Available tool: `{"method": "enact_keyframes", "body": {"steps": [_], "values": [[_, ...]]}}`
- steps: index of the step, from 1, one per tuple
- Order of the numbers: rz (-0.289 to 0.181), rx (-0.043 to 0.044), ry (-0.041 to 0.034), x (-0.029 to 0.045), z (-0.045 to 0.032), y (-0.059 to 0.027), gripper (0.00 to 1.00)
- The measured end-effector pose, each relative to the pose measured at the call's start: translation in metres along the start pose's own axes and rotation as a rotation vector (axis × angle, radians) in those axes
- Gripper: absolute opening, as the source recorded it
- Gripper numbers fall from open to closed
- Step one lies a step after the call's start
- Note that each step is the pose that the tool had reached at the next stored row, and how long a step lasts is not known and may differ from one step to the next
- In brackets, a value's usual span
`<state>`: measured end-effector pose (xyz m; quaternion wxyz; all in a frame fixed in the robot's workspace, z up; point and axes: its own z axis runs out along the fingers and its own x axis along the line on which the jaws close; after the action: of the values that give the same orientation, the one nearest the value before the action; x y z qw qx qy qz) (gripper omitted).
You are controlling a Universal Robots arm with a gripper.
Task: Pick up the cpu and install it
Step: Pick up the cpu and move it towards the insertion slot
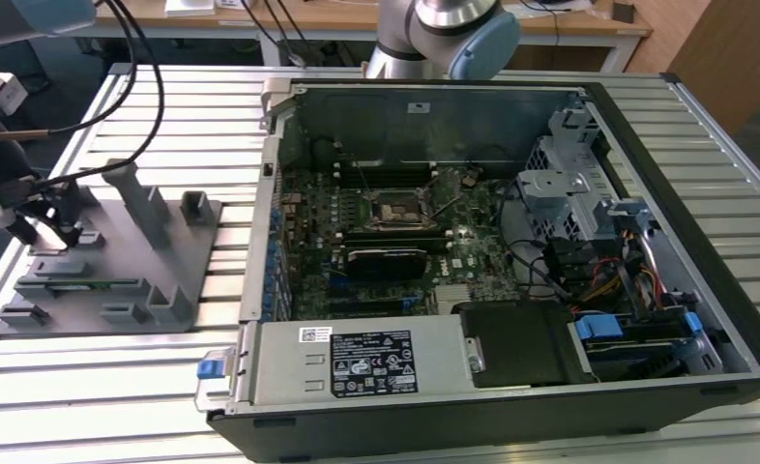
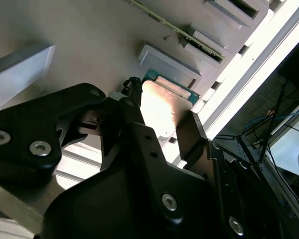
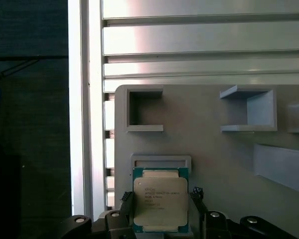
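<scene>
The cpu [image 3: 160, 206], a flat square chip with a silvery top and green rim, is held in my gripper just above the grey fixture tray [image 3: 214, 154]. My gripper [image 3: 162, 196] is low over it, with one black fingertip [image 3: 127, 196] pressed against each of two opposite edges. In the second wrist view the cpu [image 2: 162, 107] sits between the black fingers [image 2: 132, 94] of the gripper [image 2: 162, 112]. In the exterior view the gripper [image 1: 44, 227] hangs over the tray [image 1: 160, 280] at the left. The motherboard socket [image 1: 391, 211] lies inside the open computer case.
The open case [image 1: 483, 251] takes up the middle and right of the slatted metal table [image 1: 83, 387]. Upright grey posts [image 1: 141, 198] stand on the tray close to the gripper. Black cables [image 1: 135, 87] hang above the tray. The table edge [image 3: 84, 124] runs right beside the tray.
</scene>
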<state>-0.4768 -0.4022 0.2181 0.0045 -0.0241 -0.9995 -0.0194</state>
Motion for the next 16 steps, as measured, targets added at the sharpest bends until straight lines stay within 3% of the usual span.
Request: {"method": "enact_keyframes", "body": {"steps": [16], "values": [[0.000, 0.0000, -0.0006, 0.0003, -0.0210, 0.0008, 0.53]]}}
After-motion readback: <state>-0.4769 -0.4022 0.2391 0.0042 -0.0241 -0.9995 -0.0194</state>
